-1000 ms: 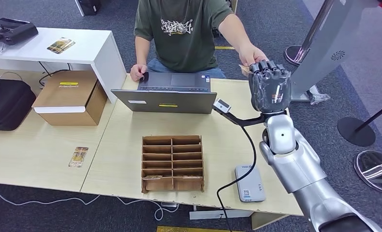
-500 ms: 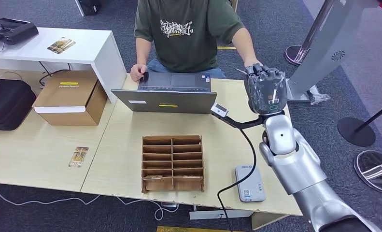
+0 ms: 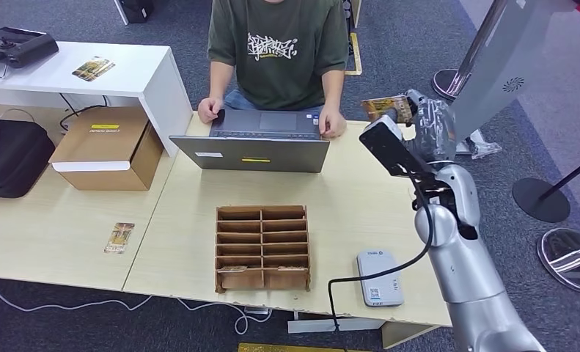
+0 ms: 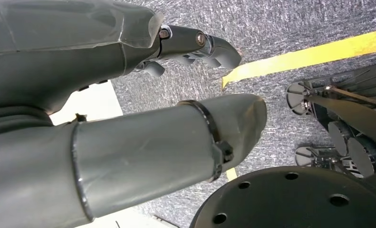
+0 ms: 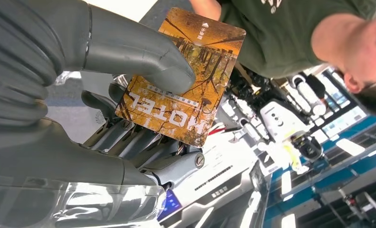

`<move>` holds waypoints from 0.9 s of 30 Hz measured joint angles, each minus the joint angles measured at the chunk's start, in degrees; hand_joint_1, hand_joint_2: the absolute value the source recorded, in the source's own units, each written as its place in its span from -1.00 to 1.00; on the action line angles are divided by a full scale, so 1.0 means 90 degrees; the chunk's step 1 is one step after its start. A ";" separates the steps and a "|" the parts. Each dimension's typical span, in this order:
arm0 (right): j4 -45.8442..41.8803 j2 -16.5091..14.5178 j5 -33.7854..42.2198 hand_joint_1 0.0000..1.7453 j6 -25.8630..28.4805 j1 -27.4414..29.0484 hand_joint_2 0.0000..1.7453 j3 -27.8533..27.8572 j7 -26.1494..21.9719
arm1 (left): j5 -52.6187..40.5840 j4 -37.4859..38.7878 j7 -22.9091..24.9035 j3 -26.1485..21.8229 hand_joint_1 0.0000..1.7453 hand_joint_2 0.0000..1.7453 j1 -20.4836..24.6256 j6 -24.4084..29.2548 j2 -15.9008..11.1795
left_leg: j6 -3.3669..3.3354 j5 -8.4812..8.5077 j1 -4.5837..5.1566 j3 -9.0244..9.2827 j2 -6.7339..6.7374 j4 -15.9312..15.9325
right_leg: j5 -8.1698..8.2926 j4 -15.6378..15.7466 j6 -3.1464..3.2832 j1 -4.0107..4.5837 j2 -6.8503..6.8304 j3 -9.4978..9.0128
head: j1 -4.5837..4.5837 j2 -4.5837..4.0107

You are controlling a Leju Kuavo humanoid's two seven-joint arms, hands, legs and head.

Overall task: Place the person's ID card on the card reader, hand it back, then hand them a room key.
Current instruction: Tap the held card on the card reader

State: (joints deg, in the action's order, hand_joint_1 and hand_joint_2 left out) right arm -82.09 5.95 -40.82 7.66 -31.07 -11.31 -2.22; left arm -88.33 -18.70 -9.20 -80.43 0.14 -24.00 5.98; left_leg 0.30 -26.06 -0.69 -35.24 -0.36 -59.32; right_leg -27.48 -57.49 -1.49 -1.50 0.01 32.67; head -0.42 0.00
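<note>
Since earlier, right hand (image 3: 424, 125) turned, pinching thin stiff orange printed card (image 5: 183, 78) by its lower half, beyond card reader (image 3: 379, 277); light, slippery.

Grey carpet (image 3: 411, 44) runs under a pale wooden table (image 3: 345, 213) with a white side table (image 3: 125, 70) at its far left corner, a yellow floor stripe (image 4: 309, 57) crosses the carpet, and black-based stanchions (image 3: 540, 198) stand off to the right.
</note>
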 joint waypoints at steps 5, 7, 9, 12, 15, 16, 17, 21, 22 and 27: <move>-0.0257 0.0017 0.0118 1.00 0.0015 0.0167 1.00 0.0160 0.0069 | -0.0022 -0.0130 -0.0006 -0.0031 -1.00 -1.00 -0.0003 -0.0075 0.0065 | 0.0000 0.0000 -0.0001 0.0002 0.0001 0.0000 | 0.0000 0.0000 0.0000 0.0000 0.0002 0.0001 | -0.0001 0.0000; -0.0377 0.0050 0.0216 1.00 0.0016 0.0298 1.00 0.0234 0.0104 | -0.0033 -0.0192 -0.0007 -0.0053 -1.00 -1.00 -0.0003 -0.0106 0.0093 | 0.0000 0.0000 -0.0001 0.0002 0.0000 0.0000 | 0.0000 0.0000 0.0000 0.0001 0.0001 0.0001 | -0.0001 0.0000; -0.0499 0.0091 0.0286 1.00 0.0024 0.0496 1.00 0.0318 0.0079 | -0.0032 -0.0228 -0.0005 -0.0083 -1.00 -1.00 -0.0001 -0.0116 0.0114 | 0.0000 0.0000 -0.0001 0.0002 -0.0001 0.0000 | -0.0002 0.0000 -0.0001 0.0001 -0.0002 0.0001 | 0.0000 0.0000; -0.0687 0.0133 0.0263 1.00 0.0078 0.0933 1.00 0.0441 -0.0004 | -0.0026 -0.0239 0.0032 -0.0157 -1.00 -1.00 0.0001 -0.0113 0.0131 | 0.0001 -0.0003 -0.0001 0.0001 -0.0003 0.0000 | -0.0003 0.0000 -0.0002 0.0001 -0.0005 0.0000 | 0.0000 0.0000; -0.0892 0.0148 0.0171 1.00 0.0143 0.1447 1.00 0.0553 -0.0037 | -0.0038 -0.0239 0.0080 -0.0200 -1.00 -1.00 0.0012 -0.0078 0.0135 | 0.0000 -0.0009 -0.0001 0.0000 -0.0003 0.0000 | -0.0007 0.0001 -0.0003 0.0000 -0.0005 0.0001 | -0.0001 0.0000; -0.0967 0.0148 0.0158 1.00 0.0165 0.1620 1.00 0.0600 -0.0040 | -0.0042 -0.0239 0.0085 -0.0210 -1.00 -1.00 0.0015 -0.0060 0.0135 | 0.0000 -0.0011 -0.0001 0.0000 -0.0003 0.0000 | -0.0009 0.0001 -0.0003 0.0000 -0.0005 0.0001 | 0.0000 0.0000; -0.1037 0.0148 0.0151 1.00 0.0185 0.1785 1.00 0.0648 -0.0040 | -0.0044 -0.0239 0.0089 -0.0219 -1.00 -1.00 0.0018 -0.0046 0.0135 | 0.0000 -0.0012 0.0000 0.0000 -0.0003 0.0000 | -0.0011 0.0002 -0.0003 0.0000 -0.0005 0.0000 | -0.0001 0.0000; -0.1295 0.0146 0.0131 1.00 0.0217 0.2324 1.00 0.0829 -0.0010 | -0.0047 -0.0239 0.0106 -0.0231 -1.00 -1.00 0.0037 0.0028 0.0135 | -0.0002 -0.0015 0.0000 0.0000 -0.0001 0.0000 | -0.0013 0.0002 -0.0004 0.0000 -0.0004 0.0001 | -0.0001 0.0000; -0.1351 0.0143 0.0125 1.00 0.0222 0.2435 1.00 0.0869 0.0002 | -0.0047 -0.0239 0.0116 -0.0231 -1.00 -1.00 0.0043 0.0045 0.0134 | -0.0002 -0.0016 0.0000 0.0000 -0.0001 0.0000 | -0.0013 0.0002 -0.0004 0.0000 -0.0004 0.0001 | 0.0000 0.0000; -0.1609 0.0090 0.0113 1.00 0.0251 0.3058 1.00 0.1028 -0.0019 | -0.0046 -0.0239 0.0162 -0.0231 -1.00 -1.00 0.0061 0.0110 0.0132 | 0.0001 -0.0021 -0.0001 0.0001 -0.0002 0.0001 | -0.0018 0.0002 0.0001 0.0000 -0.0006 0.0000 | 0.0000 0.0000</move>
State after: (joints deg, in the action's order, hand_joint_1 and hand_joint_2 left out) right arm -96.57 6.76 -39.80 9.91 -3.55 -2.05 -2.40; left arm -88.74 -20.85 -7.74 -82.51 0.68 -23.00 7.17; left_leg 0.31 -26.25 -0.70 -35.24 -0.37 -59.31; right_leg -27.64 -57.48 -1.49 -1.49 -0.04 32.66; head -0.42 0.00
